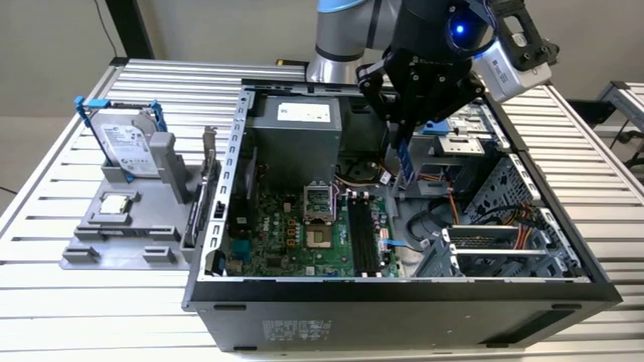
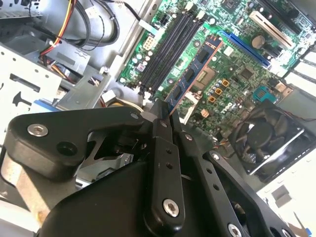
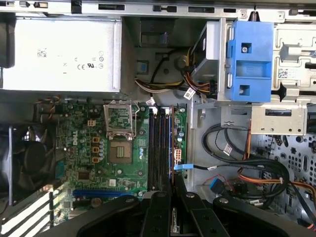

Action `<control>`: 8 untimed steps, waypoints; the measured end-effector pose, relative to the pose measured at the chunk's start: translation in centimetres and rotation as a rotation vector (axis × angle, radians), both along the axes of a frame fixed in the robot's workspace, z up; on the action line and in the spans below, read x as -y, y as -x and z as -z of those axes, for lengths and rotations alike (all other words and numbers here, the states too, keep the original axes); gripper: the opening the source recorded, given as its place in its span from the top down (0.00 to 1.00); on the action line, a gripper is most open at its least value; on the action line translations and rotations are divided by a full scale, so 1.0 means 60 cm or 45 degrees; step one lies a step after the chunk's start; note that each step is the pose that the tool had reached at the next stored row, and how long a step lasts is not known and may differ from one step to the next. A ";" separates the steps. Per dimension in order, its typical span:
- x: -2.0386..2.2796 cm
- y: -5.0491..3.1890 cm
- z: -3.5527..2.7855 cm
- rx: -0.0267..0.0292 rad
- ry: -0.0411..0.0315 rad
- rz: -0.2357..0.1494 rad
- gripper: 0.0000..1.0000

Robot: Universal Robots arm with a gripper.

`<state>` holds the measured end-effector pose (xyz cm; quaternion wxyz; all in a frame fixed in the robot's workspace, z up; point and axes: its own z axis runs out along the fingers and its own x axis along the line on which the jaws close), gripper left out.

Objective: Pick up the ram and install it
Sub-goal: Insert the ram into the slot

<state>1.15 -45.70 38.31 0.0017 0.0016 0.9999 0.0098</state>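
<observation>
Slippage is your nearest worry: the gripper (image 2: 162, 117) seems to hold the ram (image 2: 193, 71) by one end only, so the stick could pivot between the pads. Beyond the jaws its free end hangs over the motherboard (image 2: 237, 79), beside the black slots (image 2: 168, 49) and in none of them; if it's tilted, it could snag a slot wall. You have the jaws almost closed, clamped on the stick's flat faces

The exterior view looks down on the open case (image 1: 403, 298) from well back. Both wrist views ride close behind my gripper (image 3: 171, 193): the first wrist view faces the motherboard (image 3: 94, 158) squarely, the second wrist view slants along the ram (image 2: 193, 71). All share the slots (image 3: 159, 148).
</observation>
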 end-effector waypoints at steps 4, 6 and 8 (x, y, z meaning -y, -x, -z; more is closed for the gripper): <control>0.0000 0.000 0.004 0.0000 -0.0006 0.000 1.00; 0.0000 0.000 0.005 -0.0001 -0.0006 0.000 1.00; 0.0000 0.000 0.005 -0.0001 -0.0004 0.000 1.00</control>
